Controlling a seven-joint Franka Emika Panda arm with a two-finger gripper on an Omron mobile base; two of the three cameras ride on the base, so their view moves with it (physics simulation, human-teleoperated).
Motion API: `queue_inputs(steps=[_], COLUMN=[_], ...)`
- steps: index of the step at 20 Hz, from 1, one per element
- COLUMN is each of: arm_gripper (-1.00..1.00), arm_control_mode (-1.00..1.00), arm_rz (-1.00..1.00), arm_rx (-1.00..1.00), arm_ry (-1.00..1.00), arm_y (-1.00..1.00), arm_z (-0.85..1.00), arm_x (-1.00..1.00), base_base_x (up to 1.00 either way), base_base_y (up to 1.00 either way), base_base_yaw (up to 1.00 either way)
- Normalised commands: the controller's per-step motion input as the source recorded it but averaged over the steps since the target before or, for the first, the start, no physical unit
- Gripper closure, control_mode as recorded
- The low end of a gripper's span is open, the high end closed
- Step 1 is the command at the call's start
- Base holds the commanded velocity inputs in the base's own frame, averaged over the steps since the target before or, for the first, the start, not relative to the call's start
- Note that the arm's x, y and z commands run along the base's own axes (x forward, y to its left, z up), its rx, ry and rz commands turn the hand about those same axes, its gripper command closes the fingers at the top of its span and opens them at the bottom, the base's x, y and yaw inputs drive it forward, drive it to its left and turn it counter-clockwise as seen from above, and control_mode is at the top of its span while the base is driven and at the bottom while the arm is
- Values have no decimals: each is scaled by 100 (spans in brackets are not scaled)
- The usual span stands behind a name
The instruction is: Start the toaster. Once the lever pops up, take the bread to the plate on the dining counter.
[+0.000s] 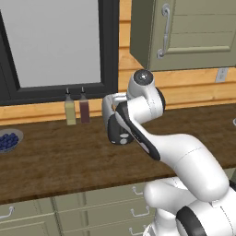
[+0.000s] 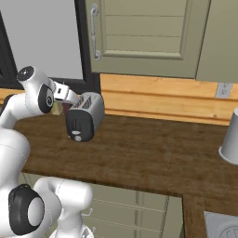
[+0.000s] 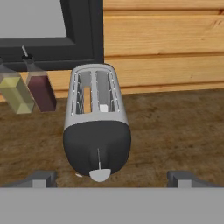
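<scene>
The toaster (image 3: pixel 97 131) stands on the wooden worktop with its black front panel facing the hand camera, and its silver body also shows in the base views (image 2: pixel 86 116) (image 1: pixel 117 131). The pale lever (image 3: pixel 99 174) sits at the low end of the panel's slit. A tan sliver of bread (image 3: pixel 87 99) rests deep in the left slot. My gripper (image 3: pixel 113 178) is open, its fingertips (image 3: pixel 42 178) spread wide on either side of the toaster's front, apart from it. The plate and the dining counter are out of view.
Two slim bottles (image 3: pixel 26 89) stand left of the toaster below the dark window frame. A bowl of blueberries (image 1: pixel 8 140) sits far left on the worktop. A pale cup (image 2: pixel 230 139) stands at the right. A wall cabinet (image 1: pixel 184 32) hangs overhead.
</scene>
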Motion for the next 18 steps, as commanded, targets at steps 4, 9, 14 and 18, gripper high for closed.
queue_inputs(steps=[4, 9, 14, 18], arm_gripper=[-100, -100, -100, -100], arm_control_mode=[-100, -100, -100, -100], arm_rz=[0, 0, 0, 0], arm_rx=[0, 0, 0, 0], arm_ry=[0, 0, 0, 0], arm_y=[0, 0, 0, 0], arm_z=[0, 0, 0, 0], arm_x=[0, 0, 0, 0], base_base_x=[0, 0, 0, 0], base_base_y=[0, 0, 0, 0], base_base_yaw=[0, 0, 0, 0])
